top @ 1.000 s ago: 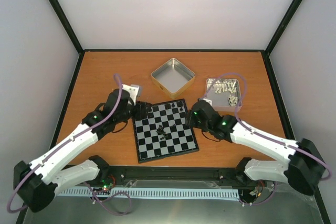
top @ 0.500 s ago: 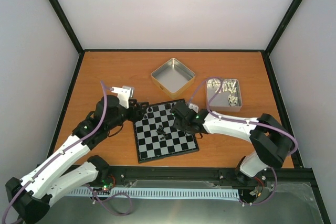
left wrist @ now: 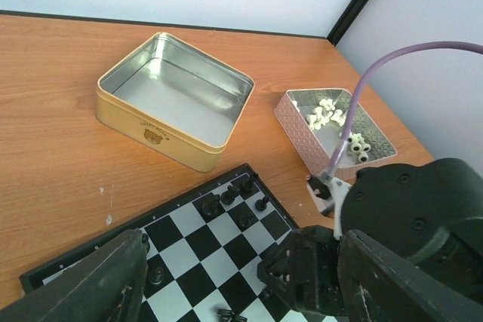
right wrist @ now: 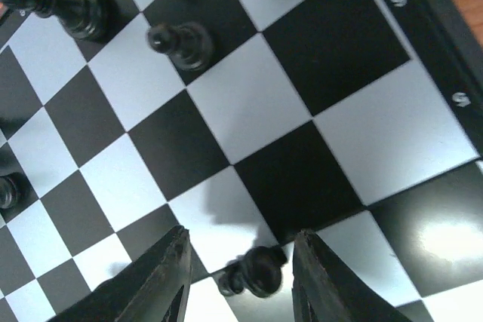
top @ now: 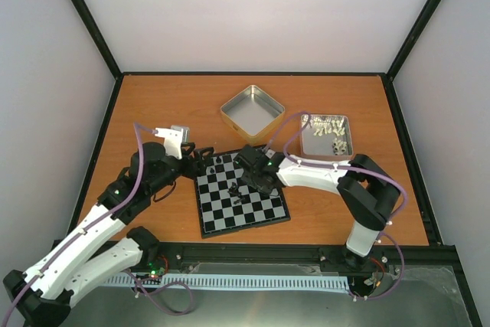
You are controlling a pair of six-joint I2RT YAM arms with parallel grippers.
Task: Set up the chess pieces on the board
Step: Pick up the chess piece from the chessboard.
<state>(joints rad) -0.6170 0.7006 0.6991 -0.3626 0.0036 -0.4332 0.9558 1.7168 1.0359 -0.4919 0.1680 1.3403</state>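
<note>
1. The board lies on the worktop between the two arms, and only black chess pieces are on it
2. At the far edge, a handful of pieces stand upright near the corner facing the gold tin; that row is incomplete
3. The right claw hangs low over the board with its fingers parted; a toppled piece lies on a square between them, close to one finger and apparently not gripped
4. The left claw sits at the board's left far corner, spread wide and holding nothing
5. Progress looks early: most home squares are bare, some black pieces lie fallen mid-board, and the pale pieces are all in the silver tin
</note>
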